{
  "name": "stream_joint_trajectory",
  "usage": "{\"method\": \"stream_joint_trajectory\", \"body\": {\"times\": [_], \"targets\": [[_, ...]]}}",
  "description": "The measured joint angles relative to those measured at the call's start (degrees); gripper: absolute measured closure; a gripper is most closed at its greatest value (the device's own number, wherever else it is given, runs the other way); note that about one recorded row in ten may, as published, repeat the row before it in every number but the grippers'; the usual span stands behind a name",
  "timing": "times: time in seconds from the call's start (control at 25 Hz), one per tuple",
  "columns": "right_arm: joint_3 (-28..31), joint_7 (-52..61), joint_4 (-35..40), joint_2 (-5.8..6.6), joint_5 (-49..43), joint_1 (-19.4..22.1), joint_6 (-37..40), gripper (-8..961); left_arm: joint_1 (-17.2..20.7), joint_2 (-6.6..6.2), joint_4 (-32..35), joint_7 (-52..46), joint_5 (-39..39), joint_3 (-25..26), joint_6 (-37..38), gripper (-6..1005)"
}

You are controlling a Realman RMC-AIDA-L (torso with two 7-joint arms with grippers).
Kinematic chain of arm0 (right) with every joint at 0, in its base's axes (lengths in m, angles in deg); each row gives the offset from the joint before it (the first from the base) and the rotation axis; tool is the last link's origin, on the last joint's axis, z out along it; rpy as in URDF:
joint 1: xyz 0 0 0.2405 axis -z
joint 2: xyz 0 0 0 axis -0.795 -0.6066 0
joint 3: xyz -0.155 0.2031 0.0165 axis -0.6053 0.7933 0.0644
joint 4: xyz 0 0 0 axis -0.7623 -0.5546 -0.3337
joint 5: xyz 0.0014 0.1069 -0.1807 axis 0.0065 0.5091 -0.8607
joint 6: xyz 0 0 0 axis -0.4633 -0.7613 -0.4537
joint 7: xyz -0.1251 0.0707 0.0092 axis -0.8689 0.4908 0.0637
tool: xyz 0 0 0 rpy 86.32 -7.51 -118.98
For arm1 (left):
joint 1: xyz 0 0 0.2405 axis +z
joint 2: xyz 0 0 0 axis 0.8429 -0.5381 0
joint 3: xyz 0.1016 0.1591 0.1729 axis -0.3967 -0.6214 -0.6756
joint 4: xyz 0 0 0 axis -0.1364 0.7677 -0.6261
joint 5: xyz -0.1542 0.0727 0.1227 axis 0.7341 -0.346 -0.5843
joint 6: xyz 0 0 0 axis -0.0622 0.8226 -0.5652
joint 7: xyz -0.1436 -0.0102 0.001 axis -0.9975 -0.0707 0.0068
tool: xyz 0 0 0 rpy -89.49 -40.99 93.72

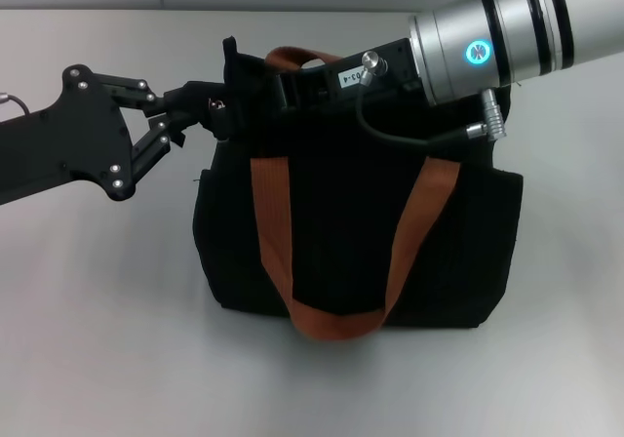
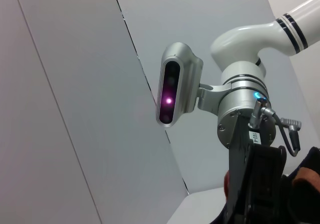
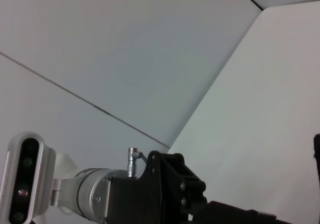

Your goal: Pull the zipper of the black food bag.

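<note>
We see the bag (image 1: 356,242) standing upright on the table (image 1: 97,339), about mid-scene in the head view, with two orange handles: one loop (image 1: 336,252) hangs down the front face, the other (image 1: 292,59) pokes up at the far top edge.

The left gripper (image 1: 216,115) reaches in from the left at the bag's top left corner. Its fingers look pressed together there, touching the fabric edge. We can't tell exactly what they pinch; a small shiny bit sits between the tips, possibly the zipper (image 1: 218,106), but it is too small to be sure. The corner flap of the bag sticks up just behind the fingertips.

The right gripper (image 1: 307,84) comes in from the upper right, its silver wrist (image 1: 468,52) with a lit blue ring over the bag's top right. Its black body lies across the top edge of the bag, next to the far handle. Its fingers are hidden against the black fabric, so we can't tell their state.

Left wrist view: the right arm (image 2: 245,99) and its wrist camera (image 2: 175,84) against grey wall panels, and a bit of bag at the picture's lower edge. Right wrist view: the left arm's black gripper body (image 3: 170,184), its camera (image 3: 25,184), wall and table.
</note>
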Motion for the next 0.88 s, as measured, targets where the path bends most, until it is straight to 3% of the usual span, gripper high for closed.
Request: {"method": "stream_joint_trajectory", "body": {"times": [0.28, 0.88], "targets": [[-6.19, 7.56, 10.35, 0.12, -0.61, 4.07, -1.77, 955, 0.34, -0.12, 0.04, 0.02, 0.02, 0.55, -0.06, 924], [-6.79, 14.56, 18.66, 0.28, -5.07, 6.85, -1.90, 955, 1.02, -0.42, -0.12, 0.35, 0.05, 0.70, -0.07, 923]]}}
